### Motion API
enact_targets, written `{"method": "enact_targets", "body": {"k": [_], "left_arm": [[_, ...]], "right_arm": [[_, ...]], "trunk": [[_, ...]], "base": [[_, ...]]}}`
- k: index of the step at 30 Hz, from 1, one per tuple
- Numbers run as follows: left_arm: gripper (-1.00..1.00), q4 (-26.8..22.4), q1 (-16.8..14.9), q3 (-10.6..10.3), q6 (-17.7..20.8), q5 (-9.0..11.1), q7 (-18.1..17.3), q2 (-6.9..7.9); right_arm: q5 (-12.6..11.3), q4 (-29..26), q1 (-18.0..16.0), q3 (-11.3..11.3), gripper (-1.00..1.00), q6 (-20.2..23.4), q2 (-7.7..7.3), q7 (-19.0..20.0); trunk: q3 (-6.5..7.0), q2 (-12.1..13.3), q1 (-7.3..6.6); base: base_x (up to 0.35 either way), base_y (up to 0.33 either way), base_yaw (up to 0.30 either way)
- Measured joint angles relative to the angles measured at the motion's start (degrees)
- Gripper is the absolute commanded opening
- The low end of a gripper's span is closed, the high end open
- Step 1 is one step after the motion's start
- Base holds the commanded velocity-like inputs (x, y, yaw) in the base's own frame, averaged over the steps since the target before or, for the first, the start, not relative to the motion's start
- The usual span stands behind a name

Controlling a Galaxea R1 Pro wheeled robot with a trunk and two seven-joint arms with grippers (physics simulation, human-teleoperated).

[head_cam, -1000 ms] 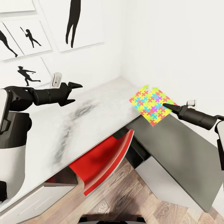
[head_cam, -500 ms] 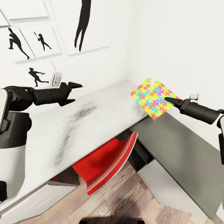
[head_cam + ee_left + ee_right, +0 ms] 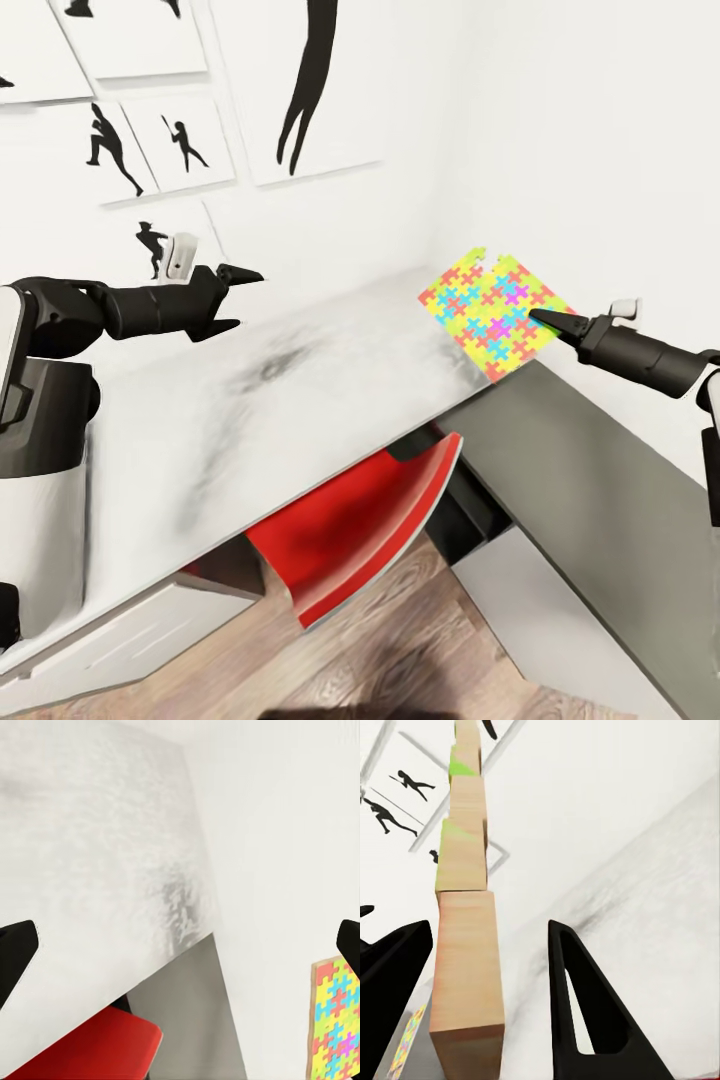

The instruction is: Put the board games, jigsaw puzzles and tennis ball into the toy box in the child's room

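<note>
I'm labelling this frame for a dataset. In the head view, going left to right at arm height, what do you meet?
Left gripper → marbled table top → jigsaw puzzle → right gripper, shut on the puzzle's edge.

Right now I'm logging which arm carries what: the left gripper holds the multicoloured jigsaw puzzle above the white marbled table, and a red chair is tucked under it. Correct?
Not quite: it is the right gripper that holds the multicoloured jigsaw puzzle, as the head view shows. The left gripper is open and empty. The puzzle is above the white marbled table, and the red chair is tucked under it.
</note>
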Motion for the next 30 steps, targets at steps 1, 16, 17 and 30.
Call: {"method": "enact_targets", "body": {"k": [1,16,17,30], "left_arm": [[1.00,0.00,0.02,0.00,0.00,0.00,-0.02,0.01],[1.00,-0.02,0.37,0.08,0.01,-0.01,-0.36,0.27],[1.00,-0.02,0.38,0.08,0.01,0.00,-0.37,0.28],[1.00,0.05,0.05,0.16,0.05,-0.06,-2.86,0.35]], "right_arm": [[-0.04,0.03,0.02,0.03,-1.00,0.00,0.01,0.00],[-0.20,0.36,0.17,0.62,-1.00,0.00,0.26,-0.03],[-0.22,0.39,0.17,0.67,-1.00,0.00,0.27,-0.03],[-0.57,0.56,0.11,0.77,-1.00,0.00,0.06,-0.02]], "trunk": [[0.09,0.00,0.00],[1.38,0.00,0.00],[1.46,0.00,0.00],[2.57,0.00,0.00]], "base": [[0.000,0.000,0.166],[0.000,0.000,0.174],[0.000,0.000,0.178],[0.000,0.000,0.179]]}}
